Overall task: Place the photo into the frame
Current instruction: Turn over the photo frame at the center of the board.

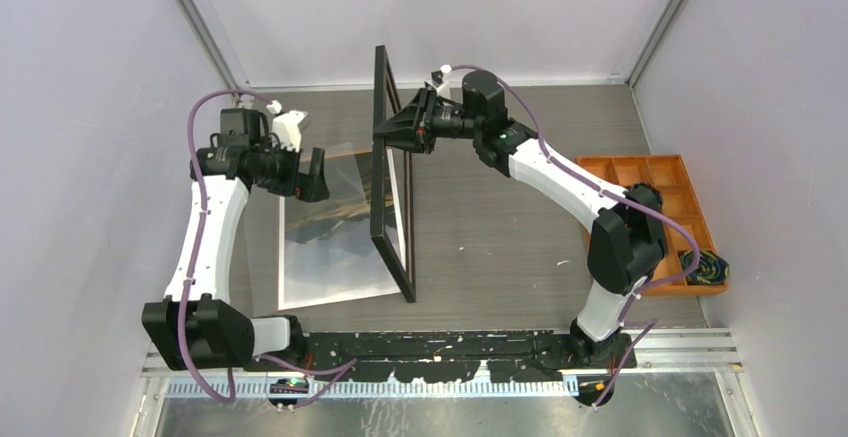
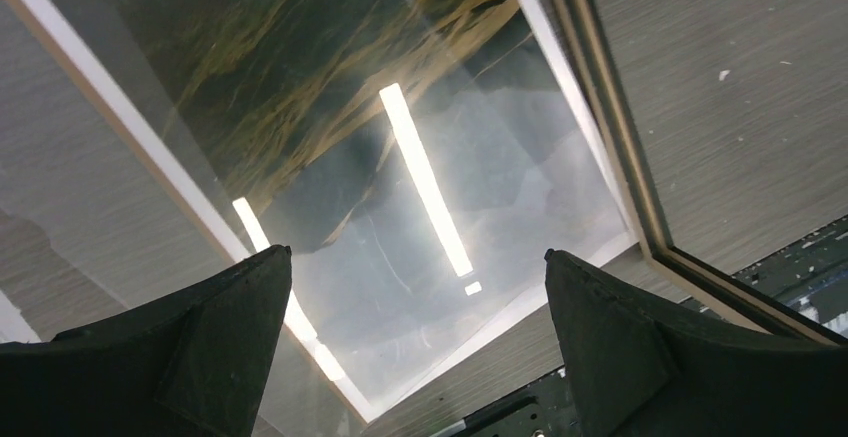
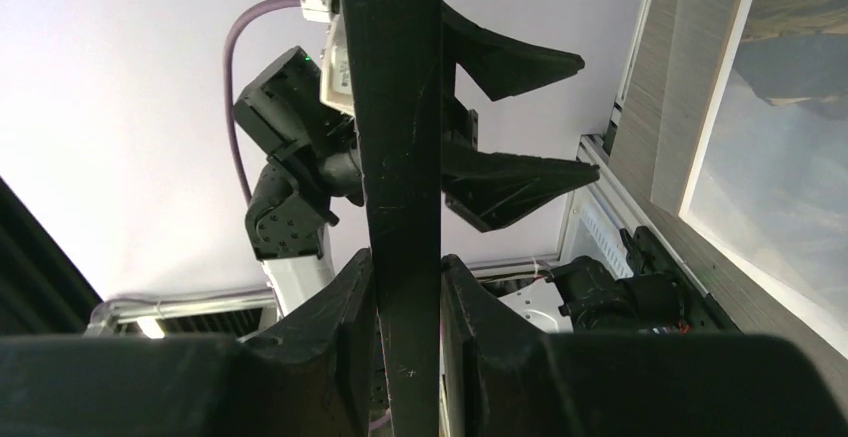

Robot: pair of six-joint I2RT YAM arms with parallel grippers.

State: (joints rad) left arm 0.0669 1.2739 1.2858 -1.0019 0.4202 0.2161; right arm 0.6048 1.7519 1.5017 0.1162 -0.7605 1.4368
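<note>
Pale walls (image 1: pixel 450 7) box in a grey wood-grain table (image 1: pixel 520 237). Surface is matte and flat, with no lip to get under a sheet. Frame (image 1: pixel 379 107) stands on edge mid-table, with the right gripper (image 3: pixel 405 267) clamped on one black rail. It looks stiff and light, and likely to pivot on that single pinch. Photo (image 1: pixel 330 247) lies flat, image up, just left of the frame. It is thin and glossy, probably slippery and easily creased, so best taken by the white border. Left gripper (image 2: pixel 415 262) hangs over it, fingers spread wide, empty.
</note>
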